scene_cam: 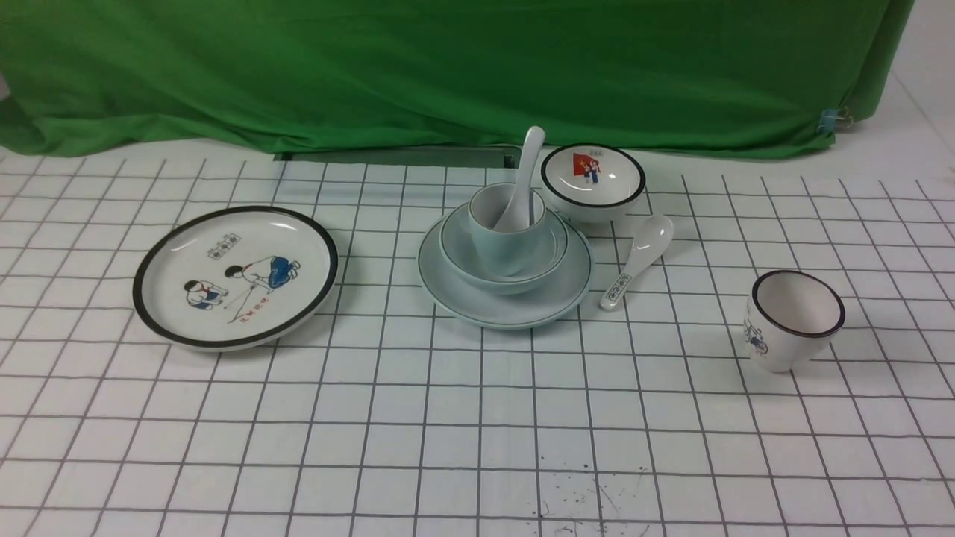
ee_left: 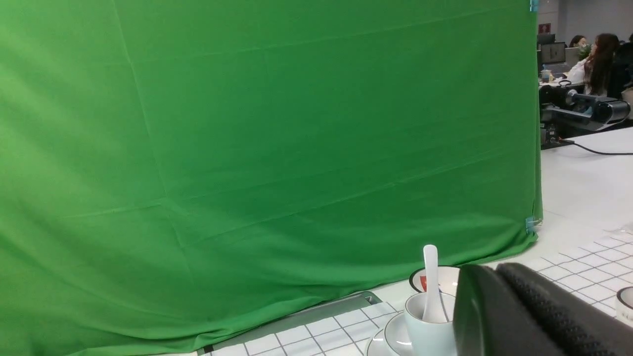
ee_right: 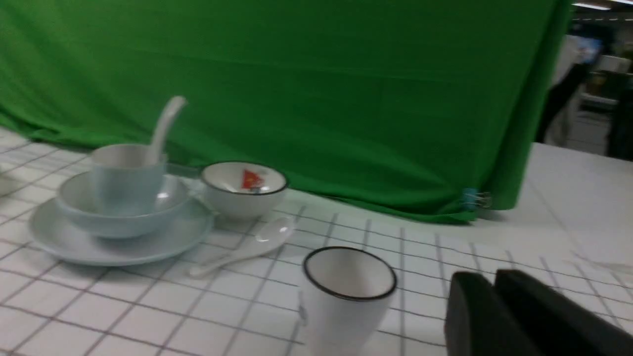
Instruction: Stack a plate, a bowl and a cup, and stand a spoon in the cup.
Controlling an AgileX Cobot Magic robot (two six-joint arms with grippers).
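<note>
Closest to the right wrist camera are the right fingers, dark and blurred. I cannot tell whether they are spread or pressed together, but nothing shows between them. Just beside them stands the black-rimmed cup, at the near right of the tabletop. The left fingers are pressed together and empty. Neither arm reaches into the front view.

At mid-tabletop the plate carries the bowl. The cup sits upright in the bowl, and the spoon stands in the cup, handle up and leaning toward the far side. The stack looks finished, so the step in hand is probably just keeping both arms clear.

Doing that well means lifting away rather than sweeping sideways. The right arm has the black-rimmed cup next to it. The printed spoon lies just beside the plate's right edge, so a nudge there could jar the stack.
</note>
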